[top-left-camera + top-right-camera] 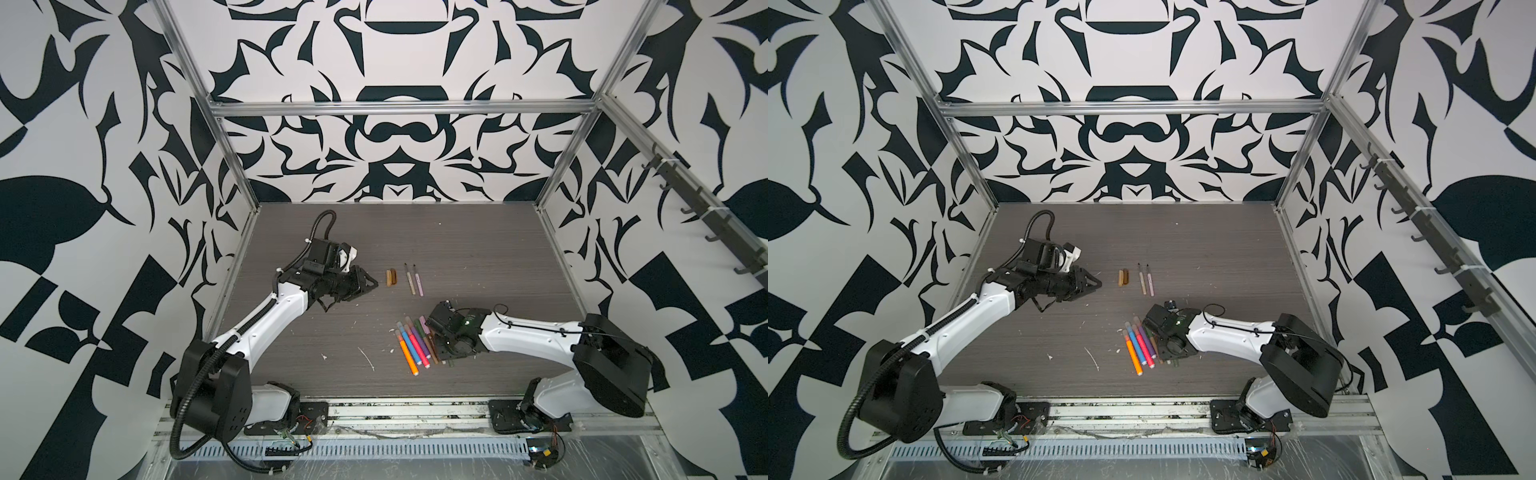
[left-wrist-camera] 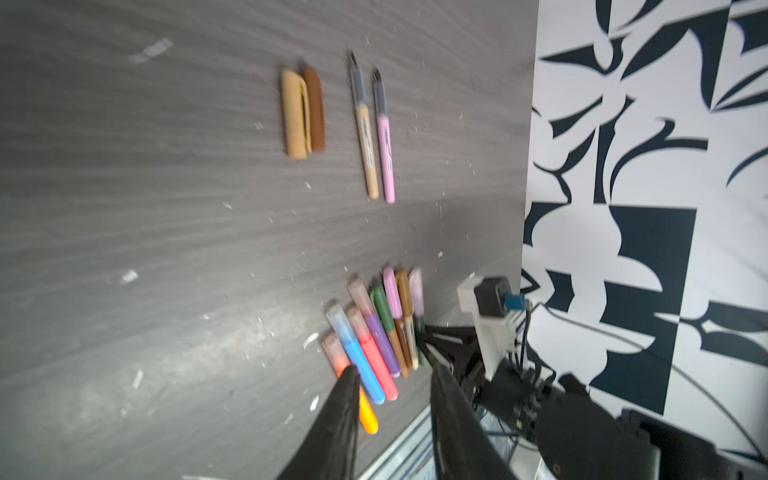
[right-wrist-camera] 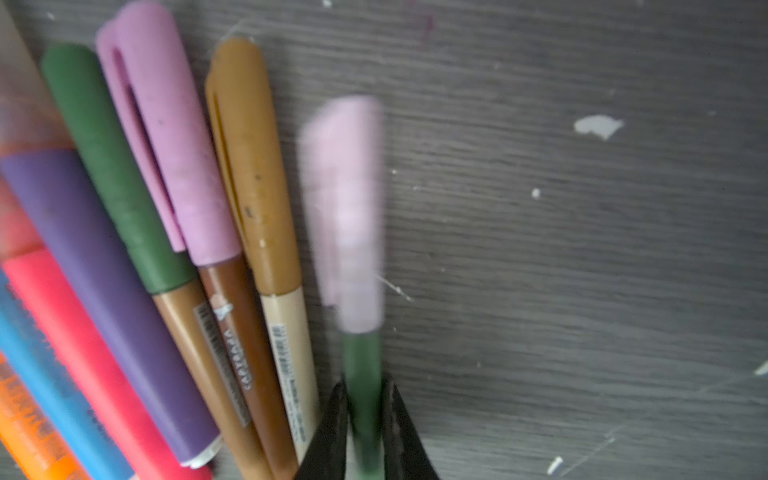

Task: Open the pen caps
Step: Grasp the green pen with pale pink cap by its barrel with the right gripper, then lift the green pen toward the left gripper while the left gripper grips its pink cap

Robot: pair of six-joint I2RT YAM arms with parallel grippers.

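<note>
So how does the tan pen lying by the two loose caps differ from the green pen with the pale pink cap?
The slim tan pen is uncapped, dark tip bare; the green pen with the pale pink cap is capped. The tan pen lies loose on the grey table; the green pen is pinched in the right gripper. Both are slim markers.
</note>
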